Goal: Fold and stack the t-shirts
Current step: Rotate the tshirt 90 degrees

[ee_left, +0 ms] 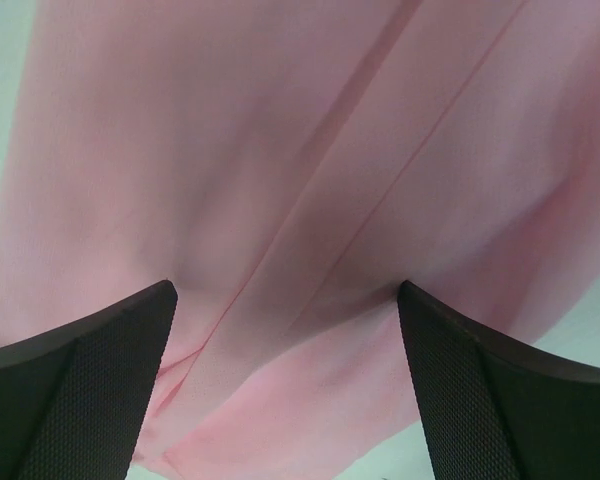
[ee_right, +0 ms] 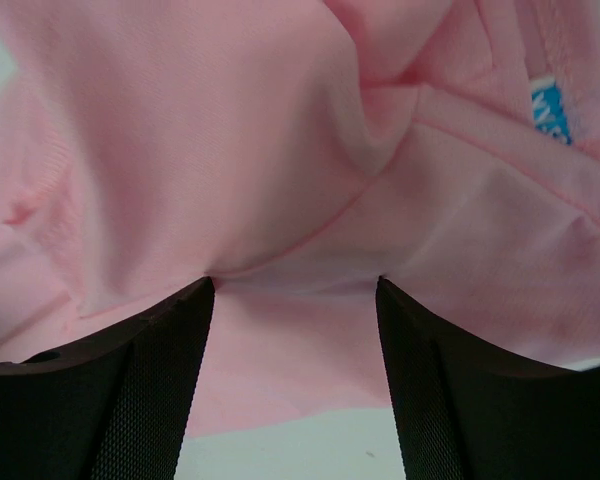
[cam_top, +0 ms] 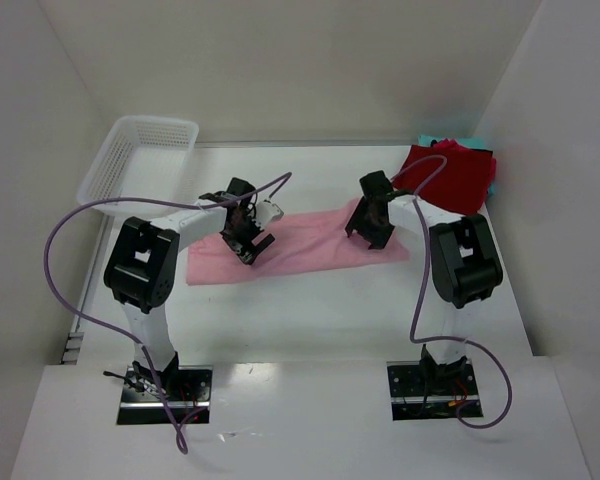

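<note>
A light pink t-shirt [cam_top: 310,245], folded into a long strip, lies across the middle of the table. My left gripper [cam_top: 248,243] is low over its left part. In the left wrist view the gripper [ee_left: 287,292] is open wide, with flat pink cloth [ee_left: 310,200] under the gap. My right gripper [cam_top: 370,228] is down on the strip's right part. It is open [ee_right: 295,284], and its fingertips [ee_right: 205,292] press into puckered pink cloth [ee_right: 230,150] near the shirt's near edge. A dark red folded t-shirt [cam_top: 452,177] lies at the back right on a teal one [cam_top: 493,186].
A white mesh basket [cam_top: 140,150] stands at the back left corner. White walls close in the table on the left, back and right. A blue neck label [ee_right: 550,110] shows on the pink shirt. Purple cables loop from both arms.
</note>
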